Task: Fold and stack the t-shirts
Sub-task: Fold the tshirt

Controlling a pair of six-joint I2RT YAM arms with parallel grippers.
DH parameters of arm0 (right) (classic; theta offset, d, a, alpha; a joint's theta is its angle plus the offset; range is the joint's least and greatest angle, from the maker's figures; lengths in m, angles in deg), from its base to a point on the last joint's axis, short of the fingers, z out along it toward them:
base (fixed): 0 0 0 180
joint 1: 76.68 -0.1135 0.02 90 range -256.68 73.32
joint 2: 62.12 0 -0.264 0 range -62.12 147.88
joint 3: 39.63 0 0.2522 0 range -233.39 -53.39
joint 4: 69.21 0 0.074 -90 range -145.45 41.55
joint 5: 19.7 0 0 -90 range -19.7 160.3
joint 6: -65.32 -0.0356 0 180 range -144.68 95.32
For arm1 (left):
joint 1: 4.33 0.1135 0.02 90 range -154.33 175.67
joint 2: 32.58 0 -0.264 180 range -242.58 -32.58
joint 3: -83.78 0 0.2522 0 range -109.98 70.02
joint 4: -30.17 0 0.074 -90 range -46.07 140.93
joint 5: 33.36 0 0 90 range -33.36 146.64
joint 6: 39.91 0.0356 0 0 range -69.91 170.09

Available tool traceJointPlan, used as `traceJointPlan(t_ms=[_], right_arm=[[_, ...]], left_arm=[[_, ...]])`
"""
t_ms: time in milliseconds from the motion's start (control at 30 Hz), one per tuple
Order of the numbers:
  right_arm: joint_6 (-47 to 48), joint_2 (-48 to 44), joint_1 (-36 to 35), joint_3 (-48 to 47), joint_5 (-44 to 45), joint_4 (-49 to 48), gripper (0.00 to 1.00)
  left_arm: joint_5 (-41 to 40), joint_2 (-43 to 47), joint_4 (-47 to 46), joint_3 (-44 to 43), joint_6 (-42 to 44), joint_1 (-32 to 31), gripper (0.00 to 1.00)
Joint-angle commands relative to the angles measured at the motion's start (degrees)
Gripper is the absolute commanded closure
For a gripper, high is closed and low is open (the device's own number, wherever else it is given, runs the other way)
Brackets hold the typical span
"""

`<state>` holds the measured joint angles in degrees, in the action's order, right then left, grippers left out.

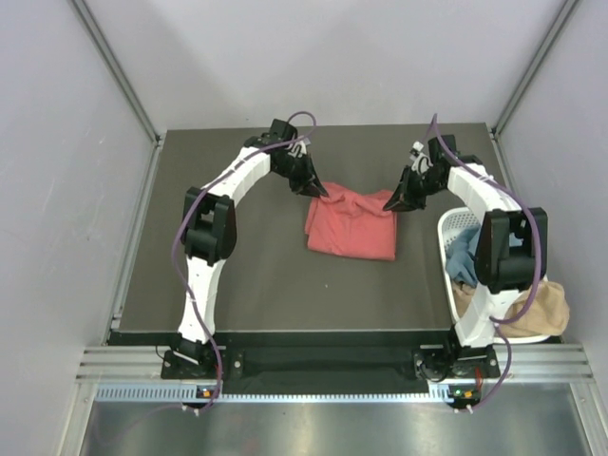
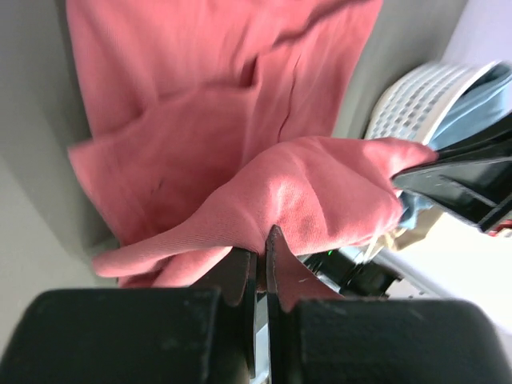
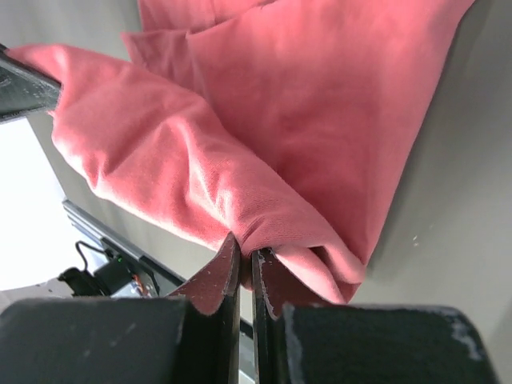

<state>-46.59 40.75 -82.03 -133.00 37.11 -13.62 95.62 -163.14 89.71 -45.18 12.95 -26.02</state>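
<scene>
2 grippers pinch the same coral-red t-shirt [image 1: 350, 228], which lies partly folded on the dark table [image 1: 247, 275] between the 2 arms, toward the far half of the surface. The left gripper [image 1: 320, 191] has its jaws pressed together on the shirt's far left corner. In the left wrist view a ridge of red cloth bunches up from between the 2 black fingertips [image 2: 282, 276] and stretches across toward the other claw. The right gripper [image 1: 391, 204] is likewise clamped on the far right corner, and the right wrist view shows a fold of the fabric caught between its fingers [image 3: 216, 280], with almost no gap between them. The strip of cloth running between the 2 grips is raised off the table, while the rest of the shirt lies flat on the surface nearer the arm bases, its near hem roughly straight. To the right of the shirt, just beside the right arm, stands a white slotted basket [image 1: 446, 226]. 1 blue t-shirt [image 1: 463, 255] lies crumpled inside it, and 1 tan t-shirt [image 1: 543, 309] hangs over its near right rim, well apart from both claws.
</scene>
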Motion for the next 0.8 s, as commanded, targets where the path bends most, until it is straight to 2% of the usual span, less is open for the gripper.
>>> traceJointPlan(t_ms=[0, 333, 533, 633, 667, 733, 767], right_arm=[[1.87, 2.59, 1.39, -4.93, -2.23, -0.25, 1.00], [2.57, 9.71, 2.88, -9.77, -3.55, -0.43, 0.99], [2.66, 13.57, 3.67, -12.76, -3.64, -0.34, 0.91], [2.66, 16.30, 4.20, -14.95, -3.02, -0.78, 0.80], [2.49, 17.18, 4.64, -16.70, -3.28, -1.13, 0.77], [1.00, 19.11, 4.90, -18.81, -3.11, -1.39, 0.73], [0.73, 19.38, 6.91, -20.91, -2.67, -1.48, 0.64]], left_arm=[[2.32, -1.97, -4.90, -5.03, -3.02, 0.34, 1.00], [4.52, -7.86, -10.26, -8.11, -6.71, 0.95, 1.00], [4.35, -10.76, -11.50, -9.17, -8.64, 1.56, 0.98], [2.08, -12.08, -12.03, -10.57, -9.70, 2.09, 0.86], [1.37, -12.35, -12.20, -11.44, -10.57, 2.35, 0.73], [-1.17, -11.48, -11.94, -12.59, -11.28, 3.49, 0.64], [-2.49, -10.60, -11.51, -13.47, -11.02, 3.76, 0.57]])
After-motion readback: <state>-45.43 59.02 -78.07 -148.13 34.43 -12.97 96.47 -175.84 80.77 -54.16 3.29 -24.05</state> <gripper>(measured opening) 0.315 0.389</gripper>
